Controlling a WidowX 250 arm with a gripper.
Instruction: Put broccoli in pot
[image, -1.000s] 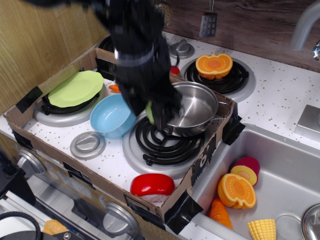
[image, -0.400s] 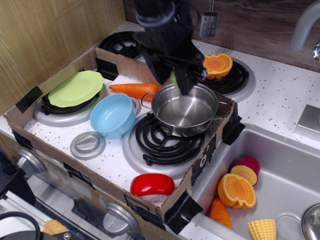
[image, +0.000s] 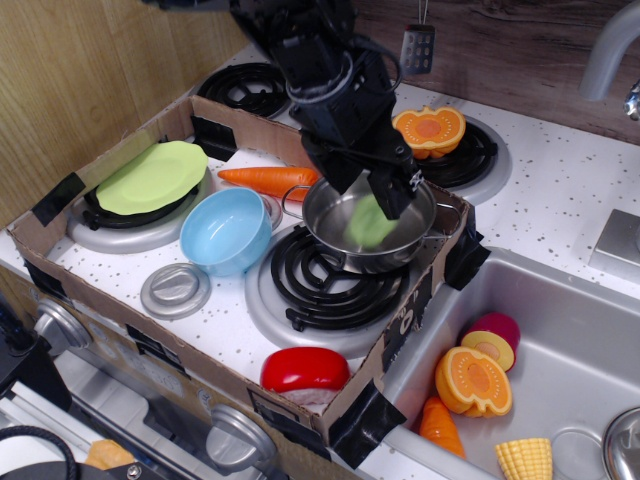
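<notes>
As my claw (image: 385, 192) hung low over the pot (image: 330, 215), the broccoli (image: 370, 222) was already inside the rim, directly beneath my fingertips. I judged the job nearly finished: the floret had reached the pot, and what remained was to let go, if I had not done so, and lift clear. Whether my fingers were closed on the floret or had just parted from it I could not tell, because my own dark body covered the place where they met its top, and the picture was blurred there.

The broccoli showed as a pale green, lumpy blob of matte plastic, soft-edged against the metal. The pot was round, shallow and straight-sided, of polished steel that mirrored the green, with a thin looped handle on the side away from me to the left. It sat on a black coiled burner (image: 320, 285) just below my claw.

To the left of my claw lay a smooth light blue bowl (image: 228, 230), and beyond it a flat lime-green plate (image: 155, 175), both of dull plastic. A glossy orange carrot (image: 265, 178) lay just left of the pot, near its handle. Behind my claw sat half an orange pumpkin (image: 430, 130), ribbed on its skin. A brown cardboard wall (image: 420, 290), taped at its corners in black, ran close by the pot's right side.
</notes>
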